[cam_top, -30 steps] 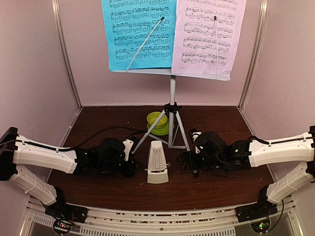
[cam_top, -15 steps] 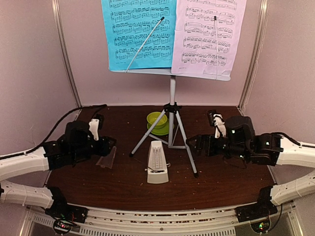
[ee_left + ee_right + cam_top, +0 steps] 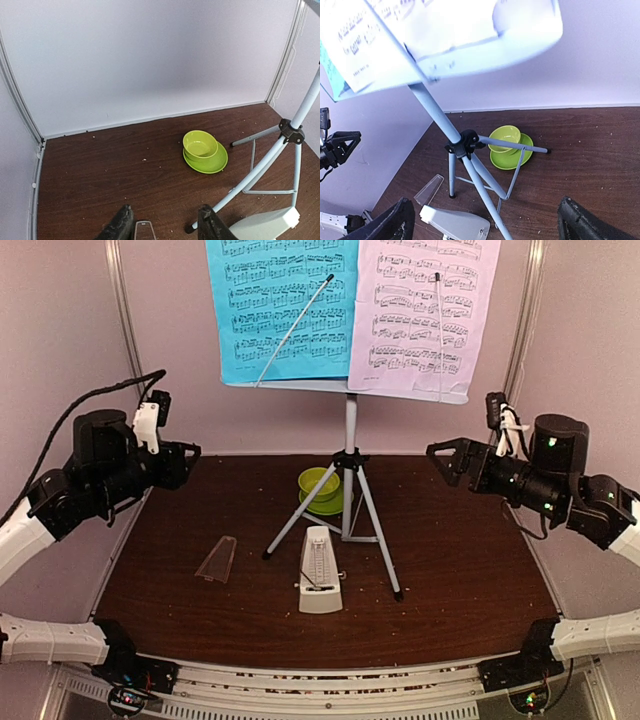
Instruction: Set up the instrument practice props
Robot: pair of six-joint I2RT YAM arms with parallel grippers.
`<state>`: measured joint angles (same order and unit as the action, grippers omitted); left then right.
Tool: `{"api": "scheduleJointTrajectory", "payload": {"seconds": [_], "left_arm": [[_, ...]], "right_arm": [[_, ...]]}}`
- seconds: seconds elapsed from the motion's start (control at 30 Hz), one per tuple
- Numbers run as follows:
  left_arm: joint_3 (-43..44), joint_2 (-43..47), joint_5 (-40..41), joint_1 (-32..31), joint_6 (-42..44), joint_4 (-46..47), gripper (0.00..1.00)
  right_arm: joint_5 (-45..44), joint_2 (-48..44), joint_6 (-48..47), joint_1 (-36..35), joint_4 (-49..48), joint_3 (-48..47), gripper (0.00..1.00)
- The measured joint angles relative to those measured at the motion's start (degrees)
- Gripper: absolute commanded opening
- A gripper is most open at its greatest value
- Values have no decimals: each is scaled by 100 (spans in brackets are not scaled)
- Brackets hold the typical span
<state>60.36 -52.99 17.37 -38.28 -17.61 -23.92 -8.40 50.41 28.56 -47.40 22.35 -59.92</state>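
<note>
Nearest the arm bases, on the dark wooden table (image 3: 470,580), a cream pyramid metronome (image 3: 320,583) stands upright and uncovered at the centre. Its clear cover (image 3: 217,560) lies on its side to the left, apart from it, with its long axis running near to far and its narrow end pointing away. Just behind the metronome, the silver tripod (image 3: 348,500) of the music stand (image 3: 350,388) spreads its legs. Behind the tripod, a lime-green bowl (image 3: 319,482) sits on its saucer (image 3: 318,506). Higher and farther back, the stand carries a blue sheet (image 3: 285,310) and a pink sheet (image 3: 425,310) side by side, each crossed by a thin wire arm. Both robot arms hang high at the sides, well apart from every prop. The left gripper (image 3: 165,227) has its fingers parted and holds nothing; the cover's narrow end shows low between them, so the cover lies below and ahead of it. The right gripper (image 3: 450,457) is spread wide and empty. The props look set up. If the cover needs moving, the left arm is much the nearer.
</note>
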Motion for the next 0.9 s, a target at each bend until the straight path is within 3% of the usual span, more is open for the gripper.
{"api": "scheduleJointTrajectory", "payload": {"seconds": [0.17,0.37,0.6,0.9], "left_arm": [[599,-197,-22,0,177,-369,57],[1231,-334,-76,-2,162,-931,97],[1340,-162,-74,0,-531,-1534,98],[291,496,-168,7,-1941,-1978,98]], "right_arm": [[-13,-46,-293,219,273,-597,100],[-59,-243,-492,389,686,-970,100],[-195,-802,-450,420,1180,-896,100],[-415,-1902,74,442,1558,463,100]]}}
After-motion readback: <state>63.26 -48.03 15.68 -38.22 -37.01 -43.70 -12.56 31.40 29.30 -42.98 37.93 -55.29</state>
